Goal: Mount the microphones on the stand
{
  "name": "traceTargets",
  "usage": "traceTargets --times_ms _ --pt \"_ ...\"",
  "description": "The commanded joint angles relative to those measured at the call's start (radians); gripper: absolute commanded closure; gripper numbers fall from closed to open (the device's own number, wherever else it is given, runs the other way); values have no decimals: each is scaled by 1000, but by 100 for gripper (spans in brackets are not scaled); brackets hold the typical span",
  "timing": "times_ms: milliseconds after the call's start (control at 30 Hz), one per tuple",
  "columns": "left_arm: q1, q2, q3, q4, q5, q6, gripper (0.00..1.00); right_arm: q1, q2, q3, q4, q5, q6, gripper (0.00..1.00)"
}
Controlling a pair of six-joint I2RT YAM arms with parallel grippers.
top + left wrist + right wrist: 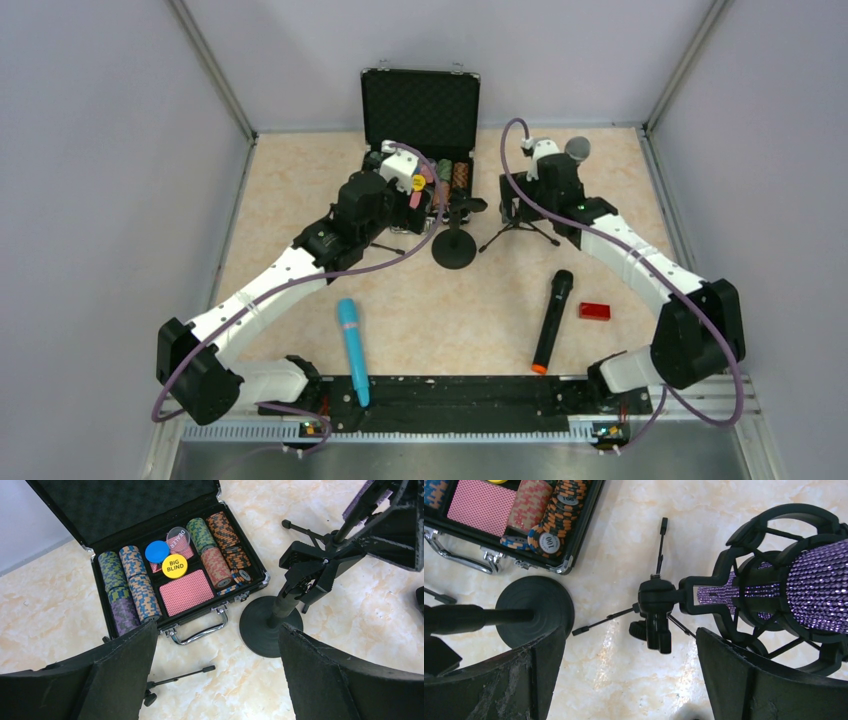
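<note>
The glittery purple microphone (819,587) is being cradled in the black shock mount (724,575) of the tripod stand (656,600), and its silver grille is being shown in the top view. The turquoise microphone (349,340) is lying flat on the table (450,320), near end over the black rail (460,400). The black microphone (553,320) is lying flat too, orange end nearest, apart from the empty round-base stand (454,245).

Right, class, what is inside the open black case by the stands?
The case holds rows of poker chips, a red deck, a blue disc, a yellow disc and a clear disc. What lies under those discs is mostly covered.
</note>
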Motion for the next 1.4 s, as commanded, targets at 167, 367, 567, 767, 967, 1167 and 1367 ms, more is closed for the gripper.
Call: traceTargets --times_ms 167,367,567,767,967,1167,1367 --pt "-4 -26 -3 52 17 2 6 -47 111 183 -2 -6 -15 1" --pt "-3 -22 -3 51 21 1 6 -48 176 257 -42 12 -35 1" --pt "-3 -20 -3 51 21 3 6 -47 212 261 -39 13 -47 8" --pt "-4 -20 -1 50 29 0 6 -47 229 255 -20 5 -58 31" --pt "-4 -25 0 49 31 -2 6 -48 226 252 -13 -11 -58 69" --pt "-4 -26 1 49 35 -2 6 -47 214 263 -7 -11 -74 100" --pt "-4 -26 -1 50 33 0 6 -48 170 258 21 1 -100 100"
